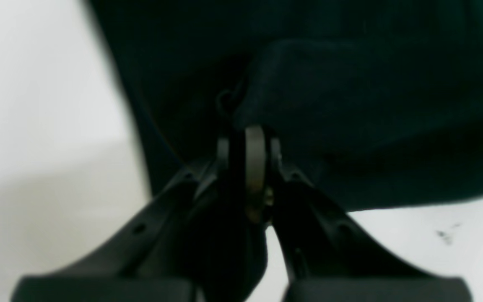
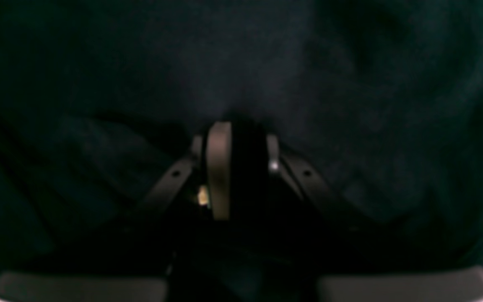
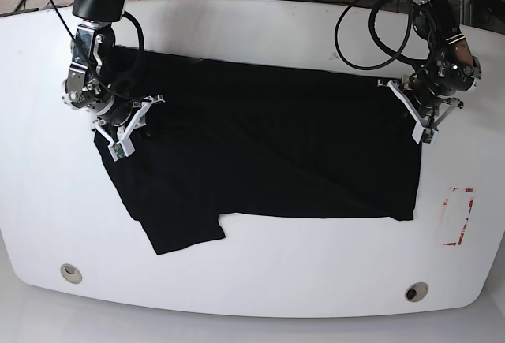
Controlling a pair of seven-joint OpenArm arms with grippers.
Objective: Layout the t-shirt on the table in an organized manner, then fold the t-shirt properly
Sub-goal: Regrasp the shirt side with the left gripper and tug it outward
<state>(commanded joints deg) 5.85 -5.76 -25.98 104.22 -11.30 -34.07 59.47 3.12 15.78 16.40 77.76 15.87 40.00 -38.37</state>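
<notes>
The black t-shirt point(image 3: 260, 154) is lying mostly spread across the middle of the glossy white surface point(image 3: 252, 280), so the laying-out step looks close to finished, while a fold is under way, the far side being doubled over toward the near side; by my reading the rest of the folding is left to do. One short sleeve is sticking out toward the near edge on the base view's left, and the hem side is running down the view's right, just beside the red tape rectangle point(image 3: 458, 217) without touching it. A few soft ridges are crossing the cloth diagonally, so it is not lying perfectly flat. The left gripper point(image 1: 250, 138) is sitting at the shirt's edge on the base view's right with its jaws pressed together, and dark fabric is bunching right at the tips, so it appears to be clamping the t-shirt. The right gripper point(image 2: 233, 138) is resting over the cloth at the opposite end, jaws drawn close on what looks like a pinch of the matte knit. Two metal-ringed holes point(image 3: 71, 272) are sitting well clear near the front rim.
</notes>
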